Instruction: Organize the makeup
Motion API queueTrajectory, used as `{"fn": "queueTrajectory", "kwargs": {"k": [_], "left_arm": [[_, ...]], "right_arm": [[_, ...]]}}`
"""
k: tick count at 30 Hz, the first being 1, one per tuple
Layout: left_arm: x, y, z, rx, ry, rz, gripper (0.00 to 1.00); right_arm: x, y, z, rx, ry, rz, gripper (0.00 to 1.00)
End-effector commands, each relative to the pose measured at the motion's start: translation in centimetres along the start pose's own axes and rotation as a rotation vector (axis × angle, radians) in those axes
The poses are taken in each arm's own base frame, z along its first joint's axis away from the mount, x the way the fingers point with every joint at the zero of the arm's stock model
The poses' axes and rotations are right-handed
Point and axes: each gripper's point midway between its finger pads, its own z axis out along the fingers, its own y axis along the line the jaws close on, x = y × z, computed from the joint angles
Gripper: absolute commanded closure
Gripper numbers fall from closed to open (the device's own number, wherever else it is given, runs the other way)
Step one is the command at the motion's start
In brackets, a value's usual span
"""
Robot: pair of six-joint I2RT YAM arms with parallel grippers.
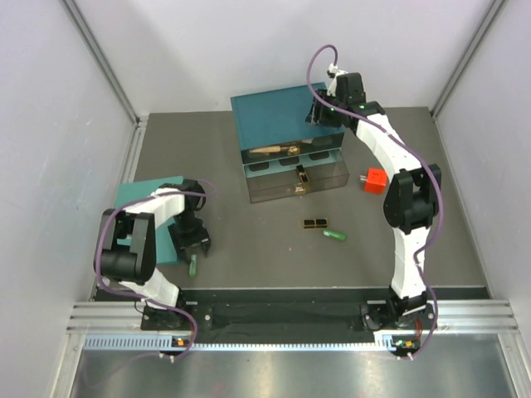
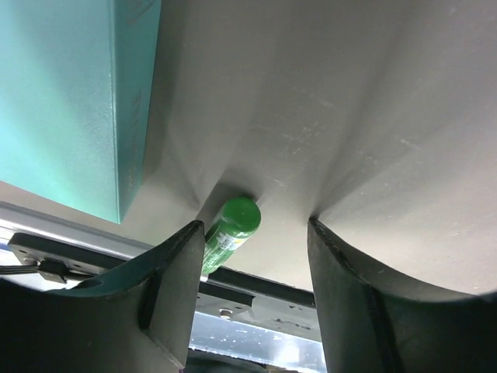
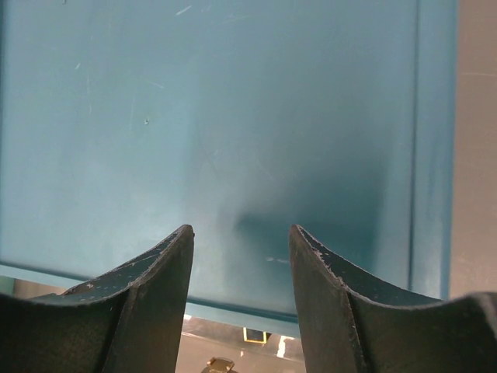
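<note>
A green stick [image 2: 231, 227] lies on the table between the fingers of my left gripper [image 2: 255, 225], close against the left finger. That gripper is open and stands low over the stick [image 1: 192, 266] at the near left [image 1: 193, 245]. A second green stick [image 1: 334, 236] and a black-and-gold flat case [image 1: 314, 224] lie loose mid-table. Another black-and-gold case [image 1: 301, 181] and tan items [image 1: 270, 151] sit in the clear drawer box [image 1: 328, 176]. My right gripper [image 3: 241, 233] hovers open over the box's teal top [image 3: 233, 116], holding nothing; the overhead view shows that gripper [image 1: 321, 114] at the back.
A teal box [image 1: 148, 194] lies beside the left arm, its edge [image 2: 128, 109] close to the left finger. A small red cube [image 1: 374, 179] sits right of the drawer box. The table's near metal rail [image 2: 256, 287] runs just in front of the green stick.
</note>
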Motion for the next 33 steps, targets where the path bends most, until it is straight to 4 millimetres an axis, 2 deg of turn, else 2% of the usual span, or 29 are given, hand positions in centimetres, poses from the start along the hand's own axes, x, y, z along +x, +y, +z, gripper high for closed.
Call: {"fn": "queueTrajectory", "kwargs": {"k": [1, 5, 8, 9, 12, 13, 17, 20, 21, 22, 23, 24, 26, 27, 29, 30, 32, 33], "left_arm": [[0.4, 1.2, 1.5, -0.074, 0.023, -0.030, 0.40], [0.7, 0.9, 2.2, -0.073, 0.052, -0.020, 0.48], [0.9, 0.5, 2.7, -0.063, 0.072, 0.000, 0.61], [1.0, 0.3, 2.8, -0.055, 0.078, 0.004, 0.74], [0.8, -0.2, 2.9, -0.028, 0.080, 0.021, 0.97], [0.8, -0.3, 2.8, -0.026, 0.079, 0.025, 1.00], [0.0, -1.1, 1.8, 0.008, 0.054, 0.049, 1.00], [-1.7, -2.6, -0.3, 0.063, 0.001, 0.079, 1.00], [-3.3, -3.7, -1.9, 0.097, -0.051, 0.081, 1.00], [-3.9, -4.3, -2.9, 0.112, -0.074, 0.090, 1.00], [-4.3, -5.4, -4.0, 0.162, -0.090, 0.102, 1.00], [-5.9, -6.6, -6.0, 0.205, -0.148, 0.107, 1.00], [-7.3, -8.2, -8.1, 0.265, -0.209, 0.127, 1.00], [-8.7, -9.4, -10.0, 0.311, -0.267, 0.137, 1.00], [-10.2, -11.4, -11.9, 0.378, -0.336, 0.159, 1.00], [-10.7, -12.9, -13.5, 0.444, -0.366, 0.179, 1.00], [-12.0, -15.1, -14.8, 0.511, -0.415, 0.196, 1.00], [-12.2, -16.5, -16.3, 0.560, -0.441, 0.222, 1.00]], "right_arm": [[-2.9, -0.1, -1.8, -0.023, -0.083, 0.009, 0.48], [-3.0, -0.5, -2.1, -0.020, -0.088, 0.018, 0.48], [-3.0, -0.8, -2.3, -0.017, -0.090, 0.026, 0.48], [-2.9, -0.8, -2.3, -0.019, -0.089, 0.025, 0.47], [-2.9, -1.0, -2.4, -0.015, -0.091, 0.027, 0.48], [-2.8, -0.9, -2.4, -0.016, -0.089, 0.027, 0.47], [-2.8, -0.9, -2.6, -0.019, -0.088, 0.029, 0.48], [-3.0, -0.7, -2.7, -0.021, -0.095, 0.023, 0.47], [-3.0, -0.8, -2.8, -0.018, -0.096, 0.023, 0.48], [-3.2, -0.7, -2.9, -0.019, -0.100, 0.020, 0.47], [-3.3, -0.7, -3.0, -0.020, -0.103, 0.016, 0.47], [-3.3, -0.7, -3.1, -0.019, -0.104, 0.016, 0.47], [-3.7, -0.4, -3.3, -0.025, -0.112, 0.015, 0.47], [-3.9, -0.4, -3.5, -0.023, -0.118, 0.016, 0.47], [-4.1, -0.2, -3.8, -0.027, -0.124, 0.012, 0.47], [-4.2, -0.1, -3.9, -0.026, -0.128, 0.011, 0.47], [-4.4, -0.2, -4.5, -0.014, -0.141, 0.002, 0.47], [-4.7, -0.2, -4.7, -0.010, -0.156, -0.004, 0.47]]}}
